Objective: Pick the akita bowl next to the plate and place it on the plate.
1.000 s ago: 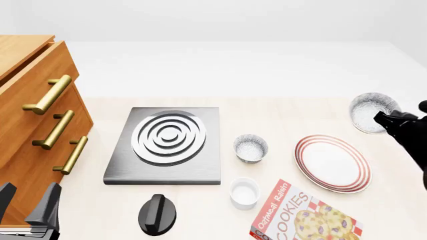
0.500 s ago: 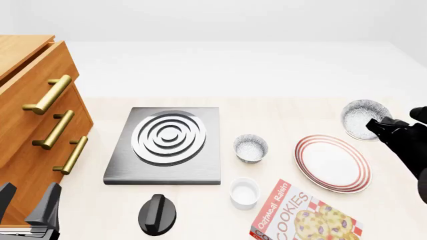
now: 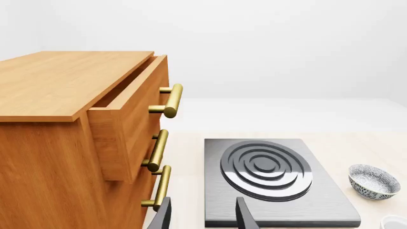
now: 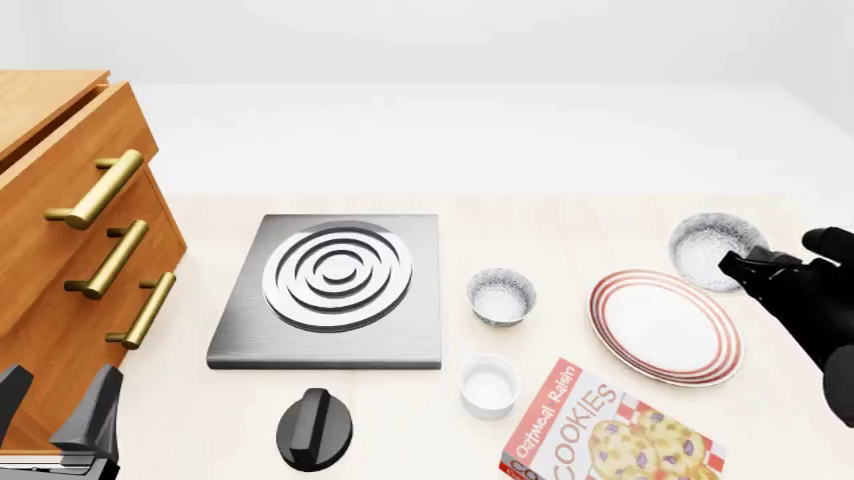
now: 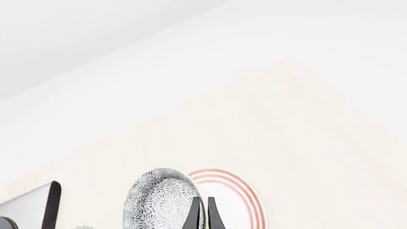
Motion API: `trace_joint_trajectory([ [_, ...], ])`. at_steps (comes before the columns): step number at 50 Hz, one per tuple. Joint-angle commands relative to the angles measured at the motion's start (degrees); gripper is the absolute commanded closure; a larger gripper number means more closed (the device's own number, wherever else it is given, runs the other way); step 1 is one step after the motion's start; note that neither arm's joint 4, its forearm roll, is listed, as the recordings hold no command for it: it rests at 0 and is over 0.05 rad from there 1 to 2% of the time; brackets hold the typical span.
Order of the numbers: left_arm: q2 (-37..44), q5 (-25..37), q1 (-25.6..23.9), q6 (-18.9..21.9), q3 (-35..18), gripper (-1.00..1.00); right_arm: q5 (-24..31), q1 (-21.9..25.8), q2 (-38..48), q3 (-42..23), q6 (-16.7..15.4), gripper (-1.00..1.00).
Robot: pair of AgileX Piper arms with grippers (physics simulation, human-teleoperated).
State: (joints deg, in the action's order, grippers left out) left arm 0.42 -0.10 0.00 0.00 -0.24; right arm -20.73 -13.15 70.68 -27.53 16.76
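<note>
- The bowl (image 4: 710, 248) sits at the right of the front view, just past the upper right edge of the plate (image 4: 666, 327), tipped so that its white inside faces the camera. It looks lifted off the table rather than resting on it.
- The right gripper (image 4: 742, 262) has its fingers pinched on the bowl's near rim; in the right wrist view the two fingertips (image 5: 202, 213) stand almost together with the speckled wall of the bowl (image 5: 162, 198) beside them and the red rings of the plate (image 5: 237, 200) behind.
- The bowl is probably light, stiff and breakable, with a smooth glazed skin, so a thin rim pinch may let it swing or slip; a hold across the rim with one finger inside and one outside suits it best.
- It should be lowered gently, since a drop on the plate could chip either dish.
- A second speckled bowl (image 4: 502, 296) stands left of the plate, with a small white cup (image 4: 489, 384) below it.
- The left gripper (image 3: 202, 217) waits at the lower left, fingers spread apart and holding nothing, near the drawer chest (image 3: 76, 138) and the stove plate (image 3: 273, 179).
</note>
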Motion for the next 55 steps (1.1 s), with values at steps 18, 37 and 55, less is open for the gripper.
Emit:
trace_joint_trajectory([
  [18,0.0,0.0,0.0,0.0,0.0,-1.0,-3.87,1.03,3.61,1.99,-0.01,1.0],
  [37,0.0,0.0,0.0,0.0,0.0,-1.0,-7.13,1.66,8.02,2.7,-0.75,1.0],
  [55,0.0,0.0,0.0,0.0,0.0,-1.0,-8.67,2.0,10.34,2.99,-1.42,1.0],
])
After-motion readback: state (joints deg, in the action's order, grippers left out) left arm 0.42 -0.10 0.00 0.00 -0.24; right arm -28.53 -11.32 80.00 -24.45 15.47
